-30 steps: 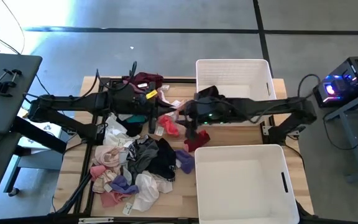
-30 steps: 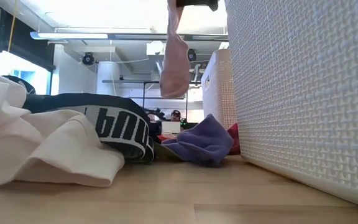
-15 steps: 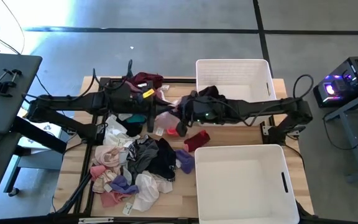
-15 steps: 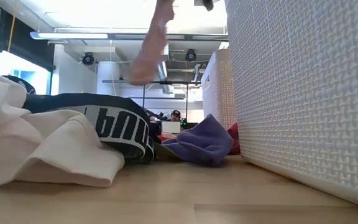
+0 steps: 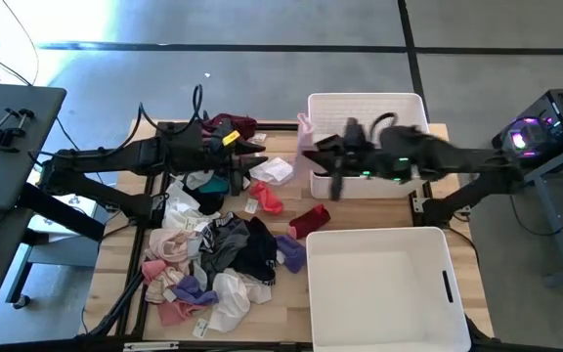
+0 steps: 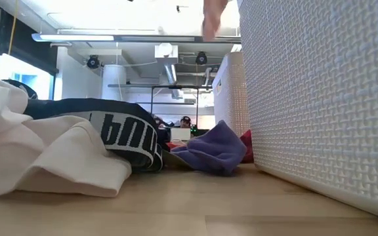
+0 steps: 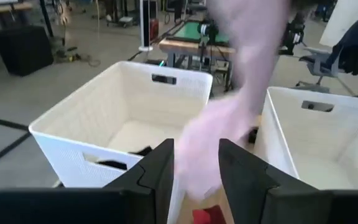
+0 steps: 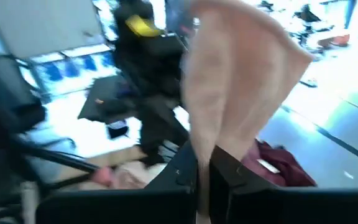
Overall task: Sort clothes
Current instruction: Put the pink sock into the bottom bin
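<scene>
high view: the right gripper has swung from mid-worktop to the far bin, its jaws closed on a pale pink garment now hanging at that bin's left rim. half a second ago it was still out over the worktop beside the left gripper, so the handover looks done and the drop comes next. the left gripper stays by the worktop's far edge, jaws parting, empty. the clothes pile lies along the worktop's left half.

low view: the pink cloth has risen almost out of the top of the frame.

left wrist view: its fingers stand apart, the garment blurred beyond them.

right wrist view: the jaws pinch the pink garment.
</scene>
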`<move>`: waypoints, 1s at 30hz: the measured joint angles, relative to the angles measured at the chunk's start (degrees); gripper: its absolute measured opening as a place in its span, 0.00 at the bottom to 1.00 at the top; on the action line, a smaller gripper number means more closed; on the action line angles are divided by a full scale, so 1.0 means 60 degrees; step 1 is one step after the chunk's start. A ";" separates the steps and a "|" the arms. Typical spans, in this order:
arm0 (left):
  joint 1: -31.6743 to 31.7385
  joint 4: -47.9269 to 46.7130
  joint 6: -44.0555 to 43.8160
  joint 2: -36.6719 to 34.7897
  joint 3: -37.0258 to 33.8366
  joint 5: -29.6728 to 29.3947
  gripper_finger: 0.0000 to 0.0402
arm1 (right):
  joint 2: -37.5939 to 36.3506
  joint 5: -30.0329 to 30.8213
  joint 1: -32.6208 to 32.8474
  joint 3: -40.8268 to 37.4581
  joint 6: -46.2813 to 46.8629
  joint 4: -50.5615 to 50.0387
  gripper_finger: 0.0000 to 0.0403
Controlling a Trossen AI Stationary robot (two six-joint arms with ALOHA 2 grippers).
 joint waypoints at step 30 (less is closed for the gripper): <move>0.0095 0.1169 0.0407 0.0000 -0.0003 0.0000 0.29 | 0.0066 -0.4547 0.5362 -0.3345 0.9487 -0.2307 0.00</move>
